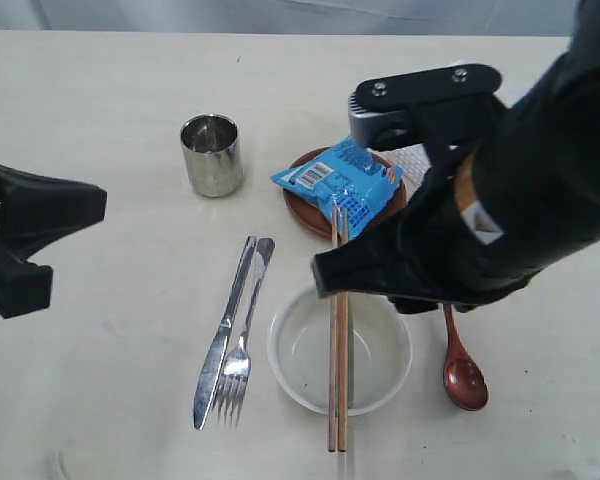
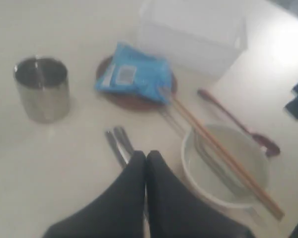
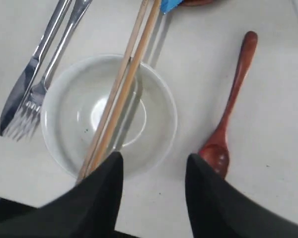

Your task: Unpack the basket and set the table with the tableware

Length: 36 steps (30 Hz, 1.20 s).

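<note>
**Tableware laid out on the tabletop, right arm over the bowl**

The off-white bowl (image 1: 292, 352) sits on the pale tabletop (image 1: 100, 390) near the front edge of the exterior view. Two wooden chopsticks (image 1: 337, 380) lie side by side across it, their far ends reaching the blue snack packet (image 1: 338, 183). The packet lies on the brown round plate (image 1: 302, 213), just behind the bowl. A corner of the white lattice basket (image 1: 414, 160) shows behind the plate, mostly hidden by the right arm; in the left wrist view it is a blurred white box.

Left of the bowl, the knife (image 1: 218, 345) and fork (image 1: 243, 345) lie together, handles touching. The steel cup (image 1: 212, 155) stands upright left of the plate, apart from it. The dark wooden spoon (image 1: 464, 368) lies right of the bowl, close but not touching.

The right fingers (image 3: 107, 198) are spread with nothing between them, above the bowl's rim, one beside the chopsticks and the other by the spoon's scoop. The left fingers (image 2: 134, 183) are pressed together, holding nothing, at the tabletop's left side, high up and well left of the knife and fork handles.
</note>
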Each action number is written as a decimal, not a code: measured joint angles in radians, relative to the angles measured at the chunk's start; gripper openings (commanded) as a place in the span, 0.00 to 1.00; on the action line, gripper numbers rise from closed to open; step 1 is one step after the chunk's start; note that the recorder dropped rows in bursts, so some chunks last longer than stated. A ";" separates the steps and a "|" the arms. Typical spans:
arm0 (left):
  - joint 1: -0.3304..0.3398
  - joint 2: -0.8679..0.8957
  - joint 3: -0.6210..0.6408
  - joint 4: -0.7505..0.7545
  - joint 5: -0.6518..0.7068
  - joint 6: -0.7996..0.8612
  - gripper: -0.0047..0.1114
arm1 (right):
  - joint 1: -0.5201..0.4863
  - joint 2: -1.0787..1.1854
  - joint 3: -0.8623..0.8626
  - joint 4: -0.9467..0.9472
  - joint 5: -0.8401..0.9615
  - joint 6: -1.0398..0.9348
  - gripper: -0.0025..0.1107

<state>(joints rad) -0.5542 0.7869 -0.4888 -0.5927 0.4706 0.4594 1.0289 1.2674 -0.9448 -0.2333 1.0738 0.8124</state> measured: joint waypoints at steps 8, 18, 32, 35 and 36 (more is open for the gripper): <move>0.000 0.346 -0.180 0.474 0.285 -0.364 0.04 | 0.000 -0.202 0.000 -0.036 0.096 -0.183 0.37; -0.143 0.639 -0.229 0.503 0.232 -0.772 0.27 | 0.000 -0.526 0.283 -0.203 0.141 -0.221 0.37; -0.181 1.011 -0.529 0.507 0.281 -0.756 0.39 | 0.000 -0.680 0.353 -0.228 0.141 -0.231 0.37; -0.224 1.041 -0.531 0.507 0.275 -0.750 0.39 | 0.000 -0.680 0.353 -0.228 0.143 -0.231 0.37; -0.235 1.050 -0.531 0.507 0.270 -0.750 0.39 | 0.000 -0.680 0.353 -0.228 0.143 -0.231 0.37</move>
<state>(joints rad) -0.7897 1.8367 -1.0195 -0.0856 0.7407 -0.2905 1.0289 0.5876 -0.5919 -0.4616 1.2172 0.5811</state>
